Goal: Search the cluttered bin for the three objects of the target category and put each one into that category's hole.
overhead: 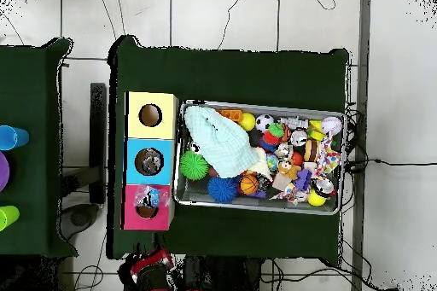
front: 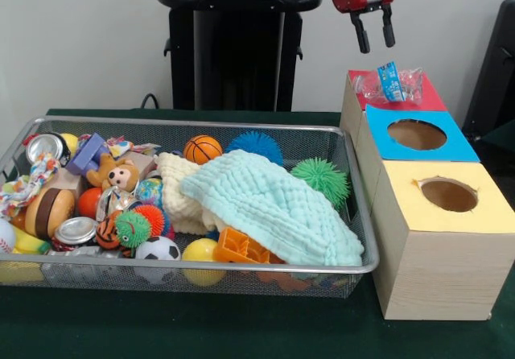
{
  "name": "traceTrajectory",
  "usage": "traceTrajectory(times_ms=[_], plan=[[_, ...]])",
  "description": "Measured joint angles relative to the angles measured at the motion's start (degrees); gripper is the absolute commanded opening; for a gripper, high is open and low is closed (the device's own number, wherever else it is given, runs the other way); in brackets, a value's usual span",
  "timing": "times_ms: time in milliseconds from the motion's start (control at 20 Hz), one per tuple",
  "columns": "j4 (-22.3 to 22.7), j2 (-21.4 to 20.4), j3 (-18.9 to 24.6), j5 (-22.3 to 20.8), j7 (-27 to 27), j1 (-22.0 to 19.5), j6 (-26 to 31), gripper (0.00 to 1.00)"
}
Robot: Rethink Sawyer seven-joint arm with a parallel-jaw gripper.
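Note:
The wire mesh bin stands on the green table, full of toys; it also shows in the overhead view. One clear crinkly plastic lump with a blue label lies on the red-topped box, not on the blue one; it also shows in the overhead view. The blue-topped hole is the middle of three; from above something greyish shows inside it. My gripper hangs open and empty just above and behind the lump. Another clear plastic lump shows at the front left in the bin.
A mint cloth covers the bin's right half. Silver cans, spiky balls and small sports balls crowd the rest. The yellow-topped hole is nearest the camera. Cups stand on a side table.

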Motion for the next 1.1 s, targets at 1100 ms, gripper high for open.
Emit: traceTrajectory(times_ms=[1100], plan=[[-3.1, 4.9, -2.9, 0.0, 0.0, 4.4, -2.7, 1.00]])
